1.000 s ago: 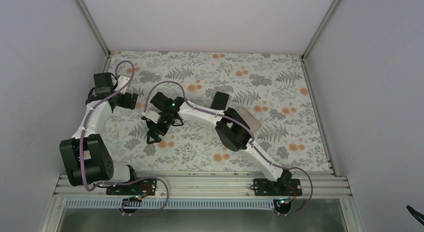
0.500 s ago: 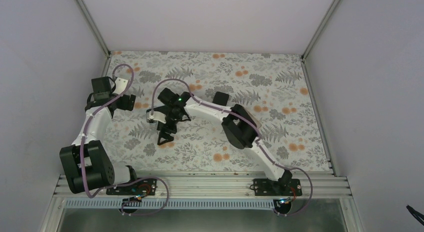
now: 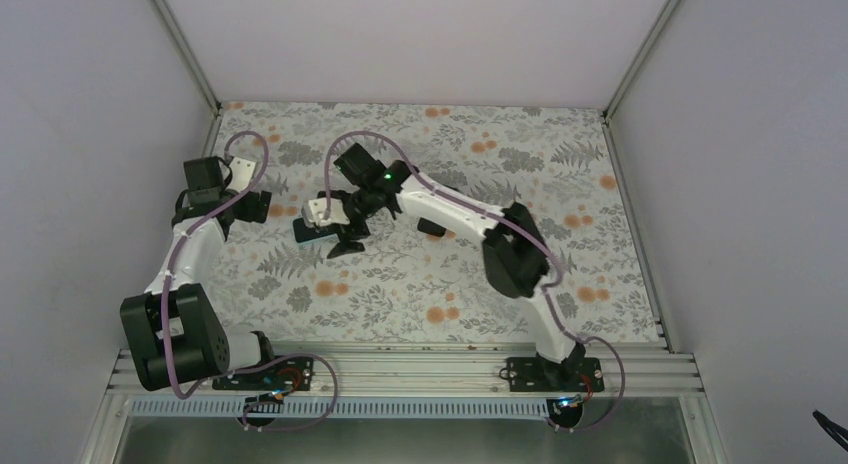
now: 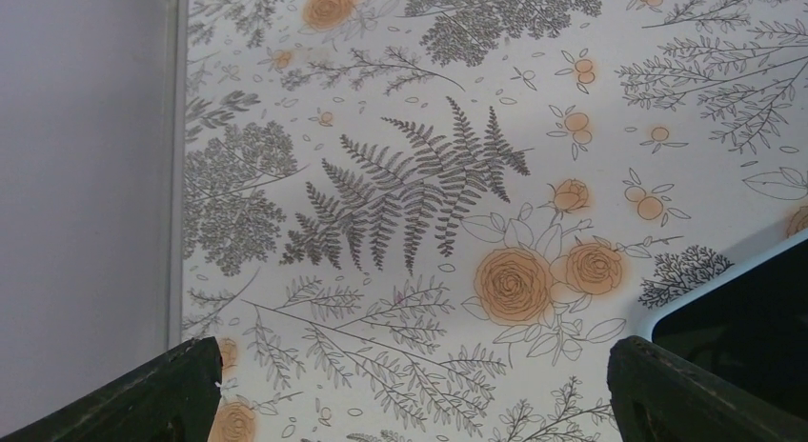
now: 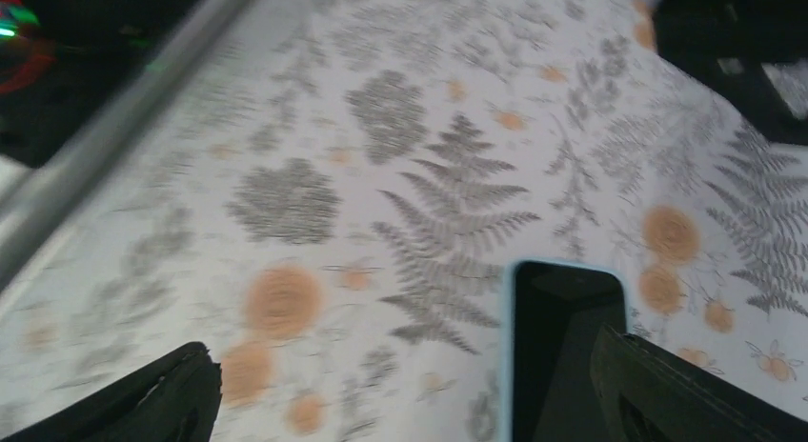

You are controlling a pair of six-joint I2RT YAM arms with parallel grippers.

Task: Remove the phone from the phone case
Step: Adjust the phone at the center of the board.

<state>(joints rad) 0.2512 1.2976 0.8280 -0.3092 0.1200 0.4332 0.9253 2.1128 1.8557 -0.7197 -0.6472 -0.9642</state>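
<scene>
Left of centre on the floral counter (image 3: 600, 184), the phone (image 5: 564, 347) in its pale blue case (image 5: 507, 366) lies partly hidden beneath the right fingers (image 5: 667, 390); these and the left fingers (image 4: 171, 390) spread wide, holding nothing

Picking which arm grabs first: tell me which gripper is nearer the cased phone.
Right. The right gripper hovers open with the cased phone well below its jaws; the left gripper, open, is beside it, the phone outside its jaws.
</scene>
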